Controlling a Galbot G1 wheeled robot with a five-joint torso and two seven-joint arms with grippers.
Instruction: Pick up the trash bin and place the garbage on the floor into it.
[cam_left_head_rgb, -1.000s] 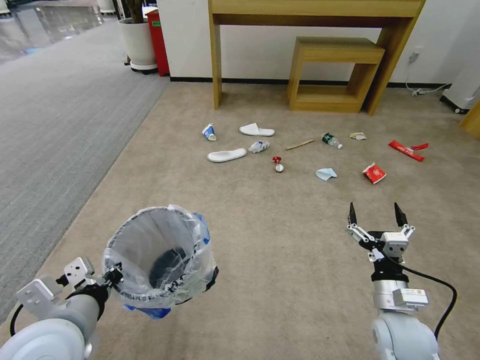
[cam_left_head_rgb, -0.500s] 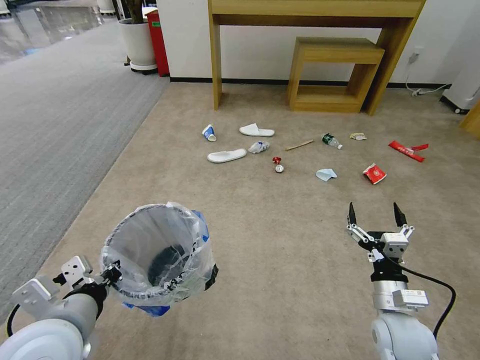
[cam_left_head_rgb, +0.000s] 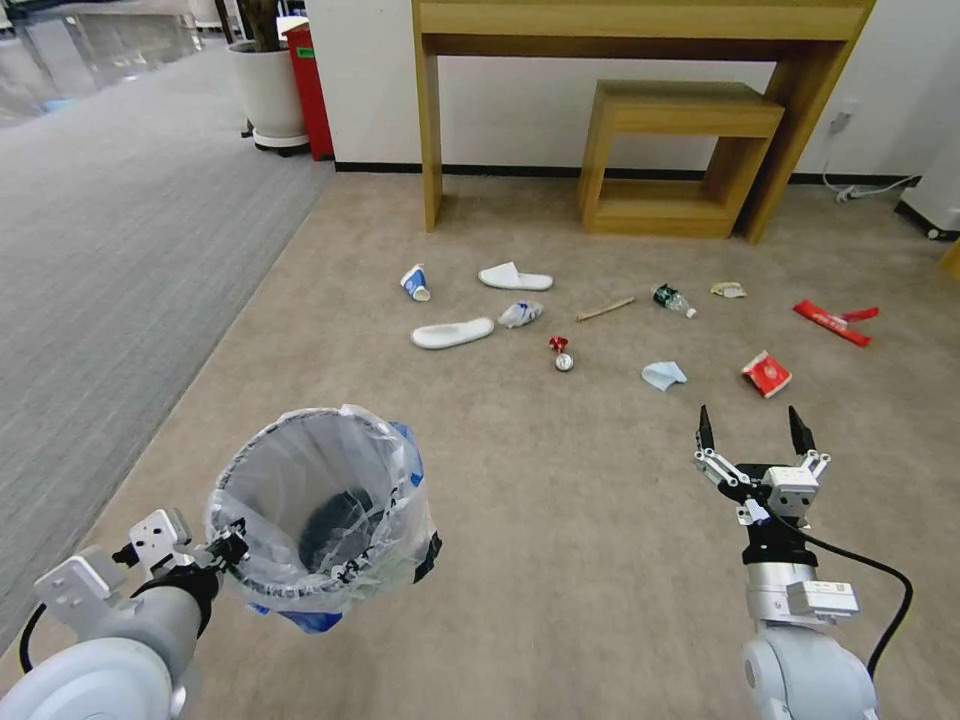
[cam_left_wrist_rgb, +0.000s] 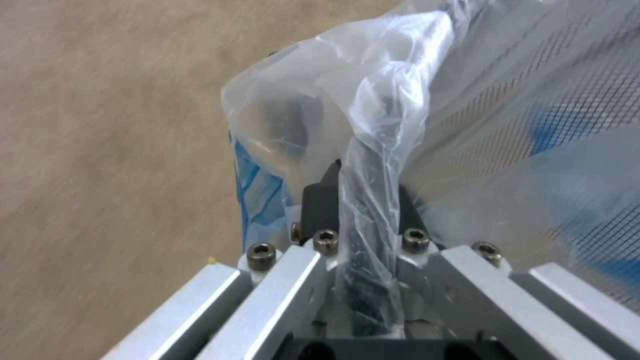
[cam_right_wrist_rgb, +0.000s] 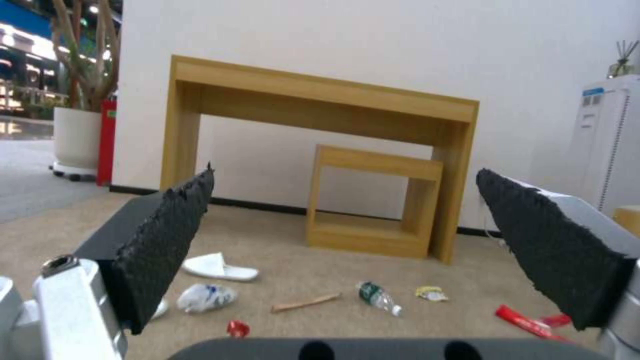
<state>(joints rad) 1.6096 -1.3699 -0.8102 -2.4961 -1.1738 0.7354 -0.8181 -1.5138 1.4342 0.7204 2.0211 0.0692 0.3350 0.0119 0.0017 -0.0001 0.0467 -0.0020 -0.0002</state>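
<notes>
In the head view, the trash bin (cam_left_head_rgb: 322, 510) is being held above the beige carpet (cam_left_head_rgb: 560, 520) by the left gripper (cam_left_head_rgb: 226, 549), whose fingers are clamped on the bin's rim at about 9 o'clock of its opening; the clear bag liner is draped over that rim, with blue edges showing. The right gripper (cam_left_head_rgb: 752, 430) is being held with its fingers spread wide and nothing between them, well apart from the bin at its 3 o'clock. The garbage is lying scattered at 12 o'clock of both grippers: a blue-white paper cup (cam_left_head_rgb: 415, 283), two white slippers (cam_left_head_rgb: 452, 333) (cam_left_head_rgb: 514, 277), a crumpled plastic bag (cam_left_head_rgb: 521, 314), a wooden stick (cam_left_head_rgb: 605, 309), a green-label bottle (cam_left_head_rgb: 672, 298), a pale blue mask (cam_left_head_rgb: 664, 375) and red wrappers (cam_left_head_rgb: 767, 373) (cam_left_head_rgb: 834, 322). No writing on these can be read. A wooden desk (cam_left_head_rgb: 640, 20) is standing against the wall beyond.

In the left wrist view, the bin's (cam_left_wrist_rgb: 520, 115) rim with bunched liner is being shown pinched between the dark fingers (cam_left_wrist_rgb: 320, 200), a detail hidden from the head camera.

In the right wrist view, the black ridged fingers (cam_right_wrist_rgb: 167, 240) are being shown far apart, with a slipper (cam_right_wrist_rgb: 220, 267), the stick (cam_right_wrist_rgb: 305, 302) and the bottle (cam_right_wrist_rgb: 377, 296) lying on the carpet between them.
</notes>
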